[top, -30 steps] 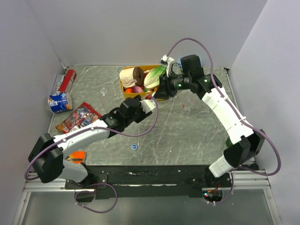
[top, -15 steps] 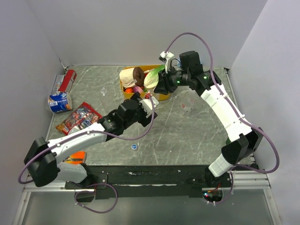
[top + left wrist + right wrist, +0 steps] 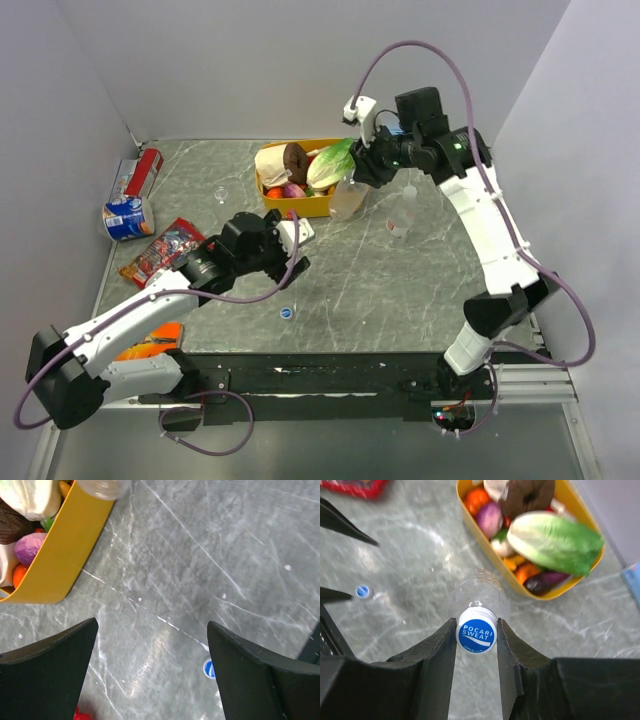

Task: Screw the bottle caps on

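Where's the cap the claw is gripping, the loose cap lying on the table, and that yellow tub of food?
Gripped cap (image 3: 476, 636): right wrist view, on its printed top.
Loose cap (image 3: 286, 313): top view, on its blue face.
Yellow tub (image 3: 70, 545): left wrist view, on its outer wall.

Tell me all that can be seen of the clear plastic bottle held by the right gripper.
The clear, colourless plastic bottle is tilted, its blue-and-white round cap, printed POCARI SWEAT, on its neck. The right gripper is shut on that cap. The bottle is beside the yellow tub, above the grey table; contact below is hidden.
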You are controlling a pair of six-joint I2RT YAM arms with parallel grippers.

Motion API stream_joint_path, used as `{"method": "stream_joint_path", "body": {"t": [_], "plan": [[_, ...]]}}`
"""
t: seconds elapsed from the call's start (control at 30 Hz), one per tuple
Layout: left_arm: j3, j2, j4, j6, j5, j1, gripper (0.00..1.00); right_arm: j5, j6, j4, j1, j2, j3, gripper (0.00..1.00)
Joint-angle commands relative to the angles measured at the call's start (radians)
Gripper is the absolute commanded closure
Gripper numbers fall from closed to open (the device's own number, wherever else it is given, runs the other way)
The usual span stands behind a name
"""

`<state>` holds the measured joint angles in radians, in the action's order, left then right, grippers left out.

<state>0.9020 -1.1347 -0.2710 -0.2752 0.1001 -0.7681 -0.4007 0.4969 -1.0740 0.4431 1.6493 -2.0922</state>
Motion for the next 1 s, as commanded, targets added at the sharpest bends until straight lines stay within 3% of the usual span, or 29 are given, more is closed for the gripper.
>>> {"method": "stream_joint_path", "body": {"t": [0.0, 0.23, 0.7, 0.77, 0.97], "plan": [[0.057, 0.049, -0.069, 0.002, 0.127, 0.059, 0.04, 0.034, 0.048, -0.162, -0.017, 0.092, -0.031, 1.0], [0.086, 0.059, -0.039, 0.008, 0.161, 0.144, 0.04, 0.052, 0.029, -0.156, -0.02, 0.116, 0.027, 1.0], [0.077, 0.059, -0.022, 0.005, 0.176, 0.185, 0.04, 0.063, 0.015, -0.011, -0.057, 0.127, 0.151, 1.0], [0.08, 0.055, -0.019, 0.008, 0.174, 0.19, 0.04, 0.063, 0.014, 0.015, -0.058, 0.119, 0.173, 0.99], [0.083, 0.039, -0.016, 0.005, 0.176, 0.2, 0.04, 0.088, -0.009, 0.045, -0.057, 0.144, 0.207, 0.82]]}}
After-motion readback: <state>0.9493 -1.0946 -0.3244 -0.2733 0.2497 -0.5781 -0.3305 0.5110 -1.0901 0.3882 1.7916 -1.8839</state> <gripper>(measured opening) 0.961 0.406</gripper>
